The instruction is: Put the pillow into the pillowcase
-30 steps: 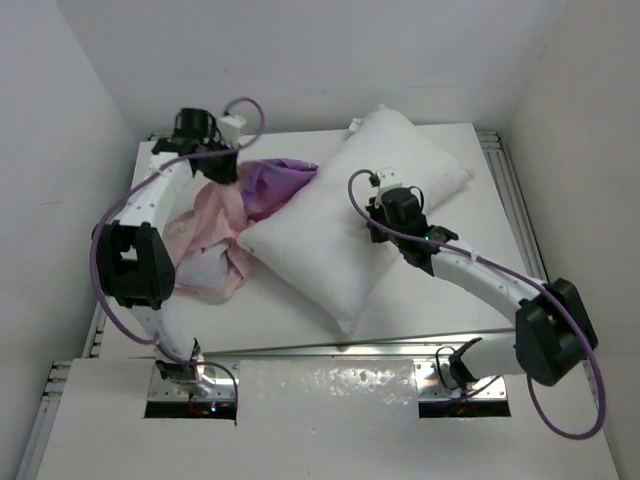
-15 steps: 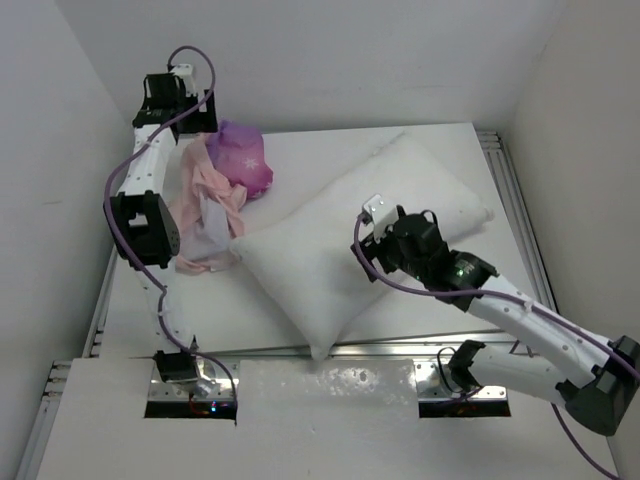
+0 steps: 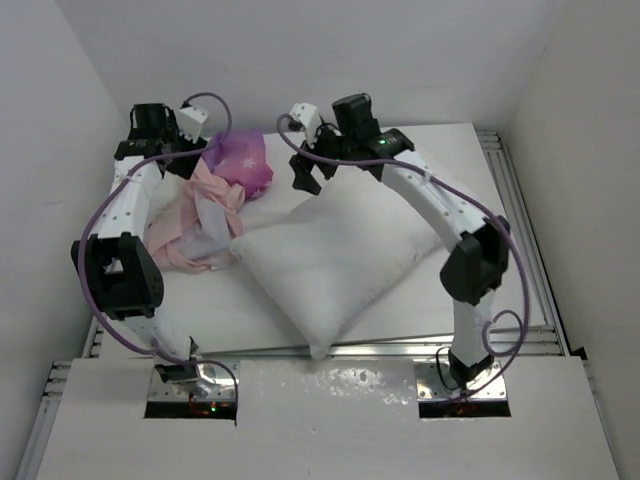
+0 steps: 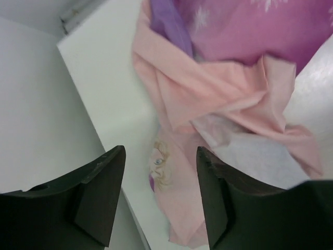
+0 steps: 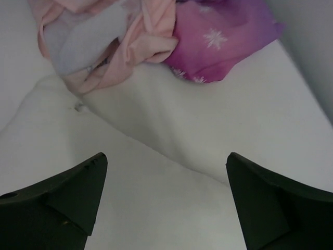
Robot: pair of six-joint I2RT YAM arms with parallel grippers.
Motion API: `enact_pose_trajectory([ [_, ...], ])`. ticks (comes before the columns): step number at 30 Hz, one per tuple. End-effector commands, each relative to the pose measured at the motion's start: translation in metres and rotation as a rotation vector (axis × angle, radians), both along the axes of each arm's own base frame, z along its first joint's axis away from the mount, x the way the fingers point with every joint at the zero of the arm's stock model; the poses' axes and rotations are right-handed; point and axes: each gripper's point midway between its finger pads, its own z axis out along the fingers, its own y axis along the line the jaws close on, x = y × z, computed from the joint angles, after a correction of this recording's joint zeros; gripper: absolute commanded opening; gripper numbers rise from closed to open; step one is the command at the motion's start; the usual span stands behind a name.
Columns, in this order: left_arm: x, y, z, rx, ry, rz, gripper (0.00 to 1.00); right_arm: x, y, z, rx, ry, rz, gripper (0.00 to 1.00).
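The task is judged to be at its beginning. The pillow [image 3: 330, 260] is seen fully outside the pillowcase [image 3: 205, 215]; no corner of it is inserted. In the top view the pillow lies diagonally in the middle of the frame on the table [image 3: 400, 315], and its upper left edge touches the crumpled case. The pillowcase is gathered in a heap at the upper left of the frame, with the pale pink inside mostly turned out and a purple bulge with snowflakes at the far end.

Nothing is held. The left gripper [image 4: 161, 192] is spread above the pink folds, with only air between its fingers. The right gripper [image 5: 166, 200] is also spread wide, and it hangs over the pillow's far edge, near the purple part. What is left is therefore nearly everything: the mouth of the case has to be found and held open, and then the pillow has to be pushed in (probably one corner first, since it is plump).

Several things are hard to make out. The opening of the case cannot be located in any view, because the folds cover each other. Of the princess print only a small blonde face is visible in the left wrist view. In the top view the far edge of the pillow is partly covered by the right arm, and the left fingertips are hidden behind the wrist.
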Motion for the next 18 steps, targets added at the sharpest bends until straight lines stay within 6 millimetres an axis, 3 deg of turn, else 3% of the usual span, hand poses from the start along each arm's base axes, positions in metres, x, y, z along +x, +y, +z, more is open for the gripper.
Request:
enact_pose_trajectory([
  [1, -0.014, 0.018, -0.067, 0.115, 0.181, -0.032, 0.56, -0.024, 0.03, -0.031, -0.004, 0.106, 0.234, 0.94],
  [2, -0.011, 0.019, -0.071, 0.111, 0.181, -0.017, 0.58, -0.026, 0.034, -0.054, -0.031, 0.155, 0.254, 0.95],
  [4, 0.002, 0.016, -0.078, 0.07, 0.151, 0.002, 0.57, -0.029, 0.041, -0.073, -0.071, 0.168, 0.276, 0.96],
  [5, 0.009, 0.016, -0.088, 0.051, 0.156, 0.019, 0.57, -0.032, 0.044, -0.096, -0.105, 0.189, 0.291, 0.96],
  [7, 0.022, 0.015, -0.089, 0.012, 0.133, 0.056, 0.54, -0.043, 0.057, -0.114, -0.125, 0.209, 0.326, 0.99],
  [8, 0.027, 0.014, -0.103, 0.0, 0.158, 0.058, 0.53, -0.045, 0.062, -0.129, -0.143, 0.232, 0.34, 0.99],
  [11, 0.031, 0.012, -0.118, -0.011, 0.201, 0.054, 0.53, -0.064, 0.069, -0.155, -0.18, 0.326, 0.379, 0.99],
  [14, 0.032, 0.01, -0.132, -0.013, 0.206, 0.054, 0.53, -0.083, 0.06, -0.172, -0.222, 0.393, 0.395, 0.96],
  [15, 0.032, 0.01, -0.135, -0.01, 0.203, 0.059, 0.5, -0.087, 0.057, -0.174, -0.227, 0.406, 0.391, 0.94],
  [17, 0.035, 0.006, -0.139, -0.018, 0.183, 0.063, 0.43, -0.095, 0.05, -0.184, -0.245, 0.444, 0.378, 0.79],
  [18, 0.036, 0.004, -0.139, -0.026, 0.176, 0.057, 0.23, -0.098, 0.047, -0.184, -0.252, 0.449, 0.371, 0.7],
])
